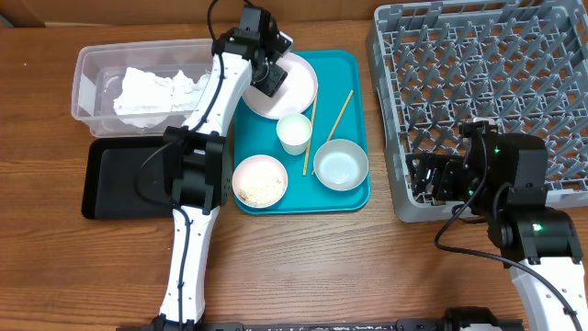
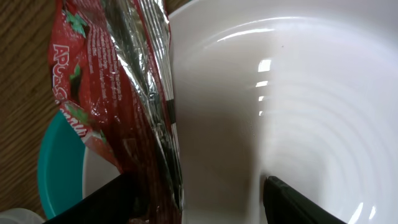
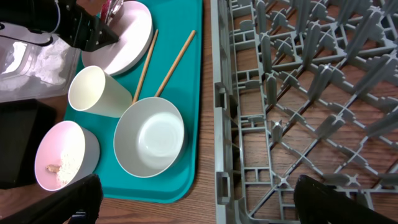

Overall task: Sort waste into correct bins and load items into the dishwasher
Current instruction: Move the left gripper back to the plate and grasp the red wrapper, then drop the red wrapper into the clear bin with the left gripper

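My left gripper [image 1: 273,78] [image 2: 193,199] is open, low over the pale round plate [image 1: 299,87] [image 2: 280,93]. The red shiny wrapper [image 2: 93,81] lies on the plate's edge against its left finger. Crumpled napkins [image 1: 152,90] are in the clear tub [image 1: 87,69]. The black tray [image 1: 110,179] is in front of the tub. A bowl with rice [image 1: 260,179], an empty bowl [image 1: 341,164], a white cup [image 1: 294,131] and two chopsticks [image 1: 337,115] sit on the teal tray. My right gripper [image 1: 427,179] [image 3: 211,202] is open and empty by the grey dish rack's [image 1: 478,64] front left corner.
The teal serving tray [image 1: 349,69] lies between the tub and the rack, with a narrow strip of wooden table on each side. The left arm stretches over the black tray and the teal tray's left edge.
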Tool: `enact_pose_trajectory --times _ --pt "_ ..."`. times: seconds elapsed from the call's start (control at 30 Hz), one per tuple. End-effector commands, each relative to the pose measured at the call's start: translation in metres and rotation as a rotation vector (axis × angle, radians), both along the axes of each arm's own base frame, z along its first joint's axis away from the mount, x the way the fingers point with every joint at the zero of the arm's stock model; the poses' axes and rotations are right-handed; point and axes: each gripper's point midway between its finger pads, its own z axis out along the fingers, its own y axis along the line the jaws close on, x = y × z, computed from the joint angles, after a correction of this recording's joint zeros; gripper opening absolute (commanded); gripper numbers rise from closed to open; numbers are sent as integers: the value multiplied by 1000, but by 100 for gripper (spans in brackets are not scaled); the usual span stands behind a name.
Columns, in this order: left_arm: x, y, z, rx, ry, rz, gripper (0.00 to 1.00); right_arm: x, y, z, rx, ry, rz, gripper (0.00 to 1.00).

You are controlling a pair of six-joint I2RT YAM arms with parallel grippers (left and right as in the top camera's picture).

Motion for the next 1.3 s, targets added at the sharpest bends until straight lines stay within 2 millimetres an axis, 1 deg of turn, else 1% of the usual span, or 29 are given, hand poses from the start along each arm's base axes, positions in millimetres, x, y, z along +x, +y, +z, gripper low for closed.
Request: enact_pose_trajectory --times 0.0,0.07,0.13,0.17,0.2,0.23,0.27,0.33,0.4,0.47,0.53,0.6,0.67,0.73,0.77,0.83,0.87,0.93,0.97,1.0,1.03,1.07,1.1,1.13,1.17,1.27 --pt "-6 6 -29 32 44 25 69 3 2 12 2 -32 12 100" --pt "-7 7 -34 32 51 29 67 3 2 12 2 -32 12 100" --pt "-8 7 -36 32 54 28 62 3 2 12 2 -32 12 100" --pt "-9 7 -37 32 55 28 57 3 2 12 2 -32 12 100" --pt "-9 7 -37 32 56 28 44 3 2 12 2 -32 12 100" --pt "-9 7 -37 32 56 28 36 3 2 12 2 -32 12 100" --pt "-9 7 -37 32 55 29 29 3 2 12 2 -32 12 100" --pt "-9 7 -37 34 55 28 20 3 2 12 2 -33 12 100" --pt "-9 7 -37 39 54 30 5 3 2 12 2 -33 12 100" --pt "-8 7 -33 29 50 49 4 3 2 12 2 -33 12 100" --pt "-6 6 -24 10 41 85 4 3 2 12 2 -33 12 100" --pt "-3 5 -7 -17 28 131 4 3 2 12 2 -33 12 100" --pt "0 4 23 -57 5 188 4 3 2 12 2 -33 12 100" --pt "0 3 59 -101 -16 241 4 3 2 12 2 -33 12 100" --pt "-3 4 81 -123 -28 269 4 3 2 12 2 -33 12 100" --pt "-12 6 123 -150 -49 301 4 3 2 12 2 -33 12 100" --pt "-19 7 140 -156 -55 307 4 3 2 12 2 -32 12 100" --pt "-34 12 171 -161 -65 321 4 3 2 12 2 -33 12 100" --pt "-41 18 182 -153 -66 339 4 3 2 12 2 -33 12 100" --pt "-48 26 191 -145 -68 387 4 3 2 12 2 -33 12 100" --pt "-56 42 201 -128 -76 488 4 3 2 12 2 -33 12 100" --pt "-59 49 204 -121 -78 536 4 3 2 12 2 -33 12 100" --pt "-65 63 208 -108 -81 627 4 3 2 12 2 -33 12 100" --pt "-69 76 209 -98 -82 711 4 3 2 12 2 -33 12 100" --pt "-75 92 208 -92 -82 832 4 3 2 12 2 -33 12 100" --pt "-86 125 202 -112 -82 1113 4 3 2 12 2 -32 12 100"
